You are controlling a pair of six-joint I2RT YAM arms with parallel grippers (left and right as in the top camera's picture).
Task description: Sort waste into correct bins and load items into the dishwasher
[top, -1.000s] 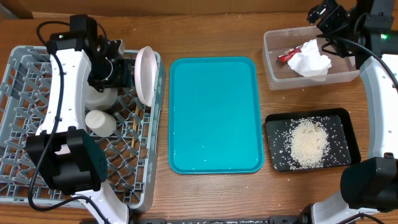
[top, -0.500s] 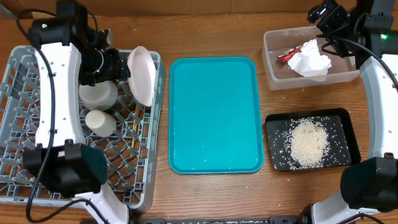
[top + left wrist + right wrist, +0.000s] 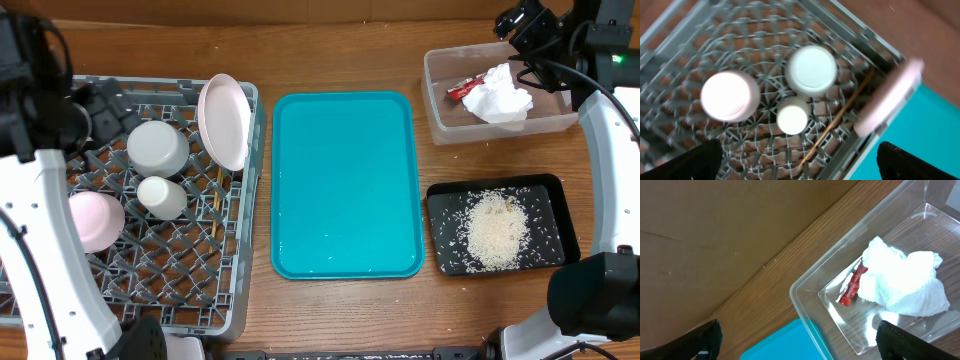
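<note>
In the grey dishwasher rack (image 3: 130, 300) the round plate (image 3: 224, 120) stands on edge at the right wall. The grey bowl (image 3: 158, 147), white cup (image 3: 161, 196) and small pink bowl (image 3: 96, 220) lie upside down, with chopsticks (image 3: 215, 195) beside them. My left gripper (image 3: 98, 108) hovers open over the rack's back left, holding nothing (image 3: 800, 167). The clear tub (image 3: 432, 100) holds the napkin (image 3: 498, 95) and the red wrapper (image 3: 463, 90). Rice (image 3: 495, 228) lies in the black tray (image 3: 565, 225). My right gripper (image 3: 525, 25) is open above the tub's back edge (image 3: 800, 345).
The teal serving tray (image 3: 345, 185) lies in the middle between the rack and the two bins, with nothing on it. Its corner (image 3: 785, 342) shows under the right wrist. Both arms' bases stand at the table's near edge.
The left gripper has opened off the plate and pulled back to the left. The plate stays standing in the rack, and the small pink bowl has come into view. The right arm has not moved.
</note>
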